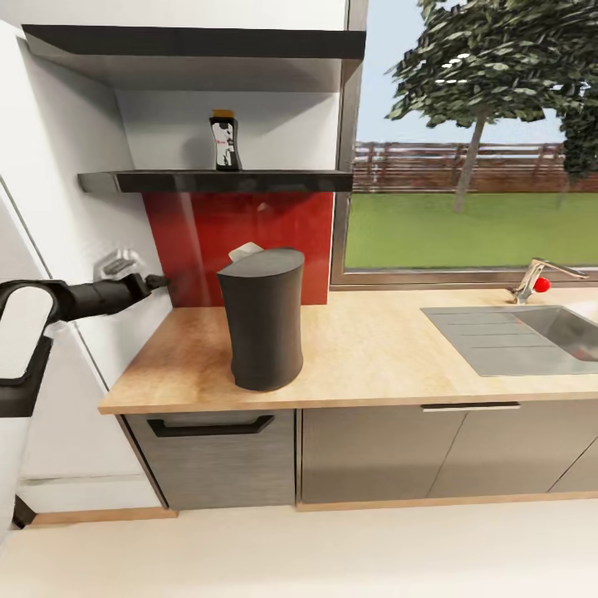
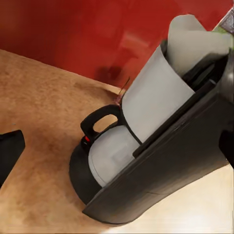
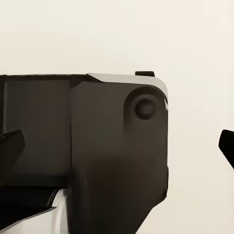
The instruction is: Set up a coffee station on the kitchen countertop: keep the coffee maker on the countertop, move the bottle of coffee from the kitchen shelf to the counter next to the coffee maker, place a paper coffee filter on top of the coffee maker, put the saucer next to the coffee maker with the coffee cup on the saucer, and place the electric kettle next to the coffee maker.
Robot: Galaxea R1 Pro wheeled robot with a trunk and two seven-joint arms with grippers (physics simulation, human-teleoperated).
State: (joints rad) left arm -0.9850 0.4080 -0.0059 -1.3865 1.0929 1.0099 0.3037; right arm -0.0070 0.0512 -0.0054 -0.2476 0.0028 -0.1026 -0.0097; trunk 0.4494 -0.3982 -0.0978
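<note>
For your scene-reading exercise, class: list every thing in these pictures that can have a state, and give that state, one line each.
coffee maker: upright on the countertop, carafe docked in it.
paper coffee filter: lying on top of the coffee maker.
bottle of coffee: upright on the kitchen shelf, capped.
left gripper: in the air beside the coffee maker, holding nothing; jaws too small to judge.

The coffee maker (image 1: 261,320) stands near the countertop's (image 1: 374,349) left end; open worktop stretches toward the sink (image 1: 519,336).
</note>
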